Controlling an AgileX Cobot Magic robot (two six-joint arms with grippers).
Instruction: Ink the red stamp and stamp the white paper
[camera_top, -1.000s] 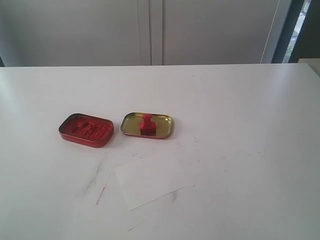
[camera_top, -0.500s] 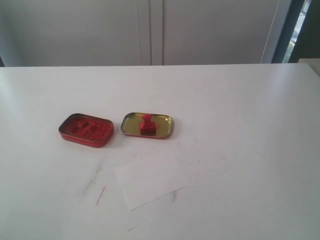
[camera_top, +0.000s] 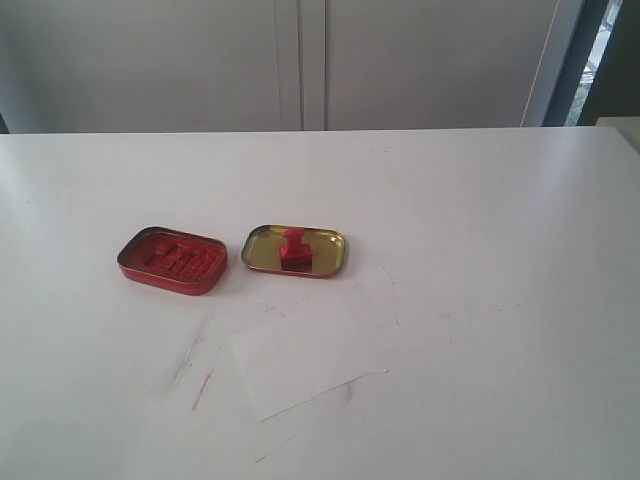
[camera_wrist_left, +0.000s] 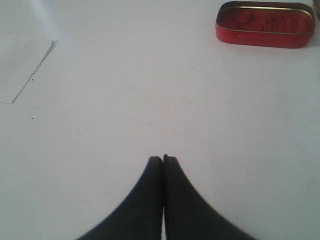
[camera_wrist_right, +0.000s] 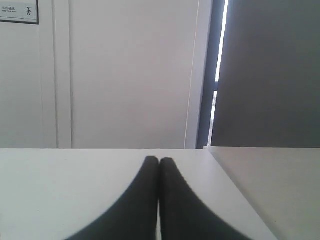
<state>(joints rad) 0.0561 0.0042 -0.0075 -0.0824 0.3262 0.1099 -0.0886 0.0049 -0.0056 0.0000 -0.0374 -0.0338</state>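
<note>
The red stamp (camera_top: 295, 249) stands upright inside a gold-lined tin lid (camera_top: 330, 255) near the middle of the white table. To its left lies the red-filled ink tin (camera_top: 172, 260), which also shows in the left wrist view as the ink tin (camera_wrist_left: 265, 23). The white paper (camera_top: 305, 357) lies flat in front of both tins; a corner of the paper (camera_wrist_left: 20, 67) appears in the left wrist view. Neither arm shows in the exterior view. My left gripper (camera_wrist_left: 163, 159) is shut and empty above bare table. My right gripper (camera_wrist_right: 159, 160) is shut and empty, facing the table's far corner.
Faint red and grey marks (camera_top: 200, 365) streak the table left of the paper. White cabinet doors (camera_top: 300, 60) stand behind the table. A second surface (camera_wrist_right: 280, 185) adjoins the table's edge in the right wrist view.
</note>
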